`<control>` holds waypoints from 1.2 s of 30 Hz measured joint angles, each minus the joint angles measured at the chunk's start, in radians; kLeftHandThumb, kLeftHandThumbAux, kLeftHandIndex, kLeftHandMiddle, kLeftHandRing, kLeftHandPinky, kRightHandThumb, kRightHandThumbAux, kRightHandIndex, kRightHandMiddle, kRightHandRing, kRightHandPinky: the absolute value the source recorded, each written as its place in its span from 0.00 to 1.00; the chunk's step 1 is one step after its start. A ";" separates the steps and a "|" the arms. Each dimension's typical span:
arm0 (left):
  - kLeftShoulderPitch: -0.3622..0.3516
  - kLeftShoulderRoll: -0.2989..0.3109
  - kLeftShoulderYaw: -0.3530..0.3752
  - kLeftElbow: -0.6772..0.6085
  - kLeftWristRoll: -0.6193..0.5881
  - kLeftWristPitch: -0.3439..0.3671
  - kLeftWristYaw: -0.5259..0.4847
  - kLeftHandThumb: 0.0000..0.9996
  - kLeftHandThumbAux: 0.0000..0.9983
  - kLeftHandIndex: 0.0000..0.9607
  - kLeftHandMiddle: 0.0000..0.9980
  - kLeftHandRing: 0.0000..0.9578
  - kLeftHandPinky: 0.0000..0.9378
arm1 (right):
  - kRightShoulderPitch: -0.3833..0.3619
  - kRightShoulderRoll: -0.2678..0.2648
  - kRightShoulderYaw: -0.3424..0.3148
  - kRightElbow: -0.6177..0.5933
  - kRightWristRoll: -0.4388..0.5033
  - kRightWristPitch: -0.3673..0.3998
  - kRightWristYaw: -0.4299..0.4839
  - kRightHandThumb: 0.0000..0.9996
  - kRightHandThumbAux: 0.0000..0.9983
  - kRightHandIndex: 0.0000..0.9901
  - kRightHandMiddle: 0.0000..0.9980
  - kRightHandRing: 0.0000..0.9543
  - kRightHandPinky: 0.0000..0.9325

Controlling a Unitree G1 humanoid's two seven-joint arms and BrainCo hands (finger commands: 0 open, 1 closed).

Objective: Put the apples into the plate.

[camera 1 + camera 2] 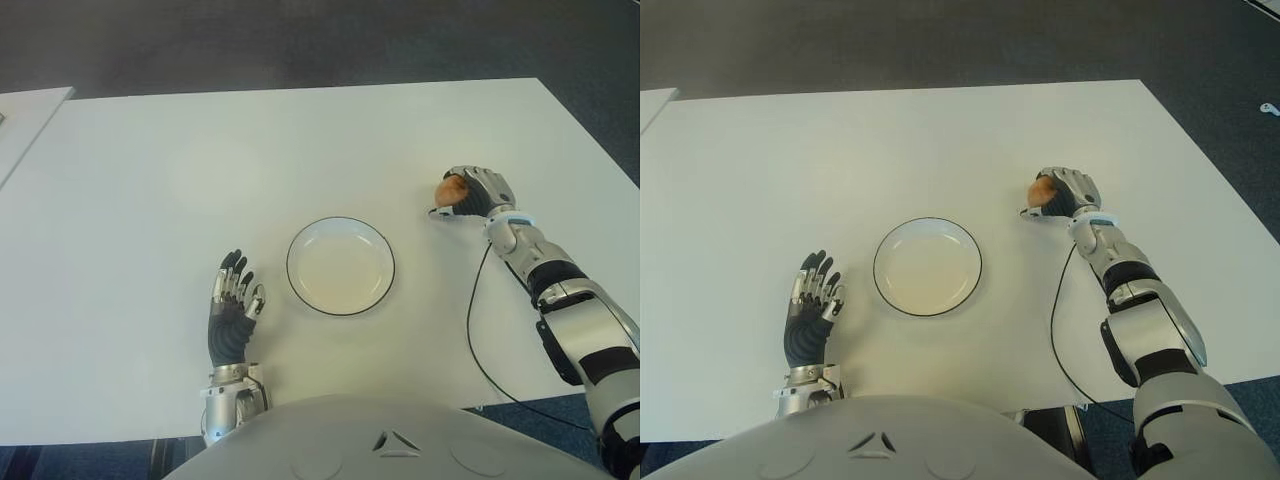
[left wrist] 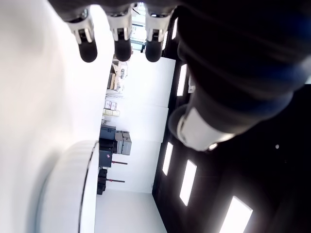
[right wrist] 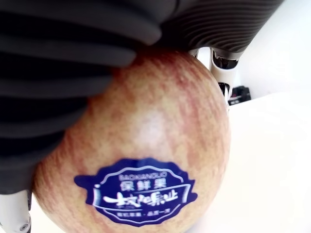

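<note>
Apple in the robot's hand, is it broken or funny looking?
Nothing looks wrong. The apple is whole, with a blue sticker on its skin, gripped in the right hand right of the empty plate. The left hand shows open beside the plate.

Both hands, left and right, are built of black ribbed rubber with silver knuckles; silver-and-black forearm shells follow, trailed by a thin black cable.

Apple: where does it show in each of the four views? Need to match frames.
Left eye view: apple in the right hand, right of the plate.
Right eye view: same grasp, right of the plate and a little farther back.
Left wrist view: not in it; only the plate's rim and the open left hand.
Right wrist view: fills the picture, blue sticker showing.
Shared landmark: the plate.
</note>
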 measured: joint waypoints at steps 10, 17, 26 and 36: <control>-0.002 0.000 -0.001 0.005 -0.032 0.002 -0.006 0.13 0.80 0.00 0.00 0.00 0.00 | 0.023 -0.021 -0.052 -0.185 0.005 -0.006 0.001 0.86 0.68 0.40 0.54 0.91 0.91; -0.002 0.000 -0.001 0.001 -0.022 0.010 -0.006 0.14 0.77 0.00 0.00 0.00 0.00 | 0.101 -0.031 -0.103 -0.410 0.025 0.014 0.054 0.86 0.68 0.40 0.54 0.90 0.89; -0.002 0.000 -0.002 -0.008 -0.010 0.019 -0.004 0.16 0.76 0.00 0.00 0.00 0.00 | 0.218 -0.014 -0.138 -0.684 0.058 0.035 0.176 0.86 0.68 0.40 0.53 0.90 0.90; -0.002 -0.001 0.000 -0.016 0.033 0.038 0.029 0.18 0.74 0.00 0.00 0.00 0.00 | 0.277 -0.008 -0.145 -0.867 0.058 0.031 0.281 0.86 0.68 0.40 0.53 0.91 0.91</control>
